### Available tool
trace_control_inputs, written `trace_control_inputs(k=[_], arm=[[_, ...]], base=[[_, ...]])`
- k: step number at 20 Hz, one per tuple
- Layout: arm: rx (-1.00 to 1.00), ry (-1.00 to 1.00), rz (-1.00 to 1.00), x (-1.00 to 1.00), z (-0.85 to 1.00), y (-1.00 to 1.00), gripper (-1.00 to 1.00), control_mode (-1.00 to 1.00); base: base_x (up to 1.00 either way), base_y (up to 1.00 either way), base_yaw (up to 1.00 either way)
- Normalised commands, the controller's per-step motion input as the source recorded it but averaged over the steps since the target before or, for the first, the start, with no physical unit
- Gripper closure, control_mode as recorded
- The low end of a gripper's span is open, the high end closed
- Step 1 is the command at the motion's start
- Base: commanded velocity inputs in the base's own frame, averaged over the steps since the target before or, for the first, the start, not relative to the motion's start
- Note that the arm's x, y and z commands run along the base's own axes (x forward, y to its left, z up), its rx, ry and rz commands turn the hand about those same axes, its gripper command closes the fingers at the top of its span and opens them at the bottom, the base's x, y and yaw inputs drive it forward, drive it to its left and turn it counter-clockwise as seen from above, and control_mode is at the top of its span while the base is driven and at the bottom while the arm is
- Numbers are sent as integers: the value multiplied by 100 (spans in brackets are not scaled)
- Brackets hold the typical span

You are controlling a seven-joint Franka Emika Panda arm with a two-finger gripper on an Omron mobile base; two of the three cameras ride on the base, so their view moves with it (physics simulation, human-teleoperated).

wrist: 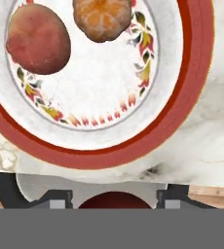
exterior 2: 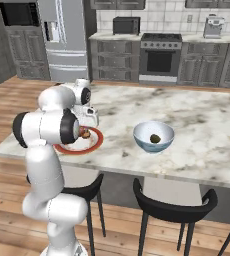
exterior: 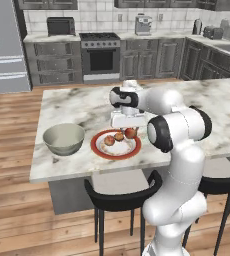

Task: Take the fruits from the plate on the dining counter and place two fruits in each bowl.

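The red-rimmed white plate lies near the front edge of the marbled dining counter. Two fruits rest on it, one reddish and one orange-brown. My gripper points down over the plate's right side, shut on a dark red fruit held between its fingertips. The grey bowl stands left of the plate. In the right base view a second bowl holds a dark green fruit, and my arm hides much of the plate.
Black stools are tucked under the counter's front edge. Dark cabinets, a stove and a fridge line the far wall. Bare marble stretches behind the plate and the bowls.
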Motion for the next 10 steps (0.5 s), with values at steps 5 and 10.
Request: trace_control_inputs(k=[5,10], arm=[[0,-6,-12,-1,43,-98,100,-100],[0,-8,-18,0,23,-93,100,-100]], base=[[0,0,0],[0,0,0]])
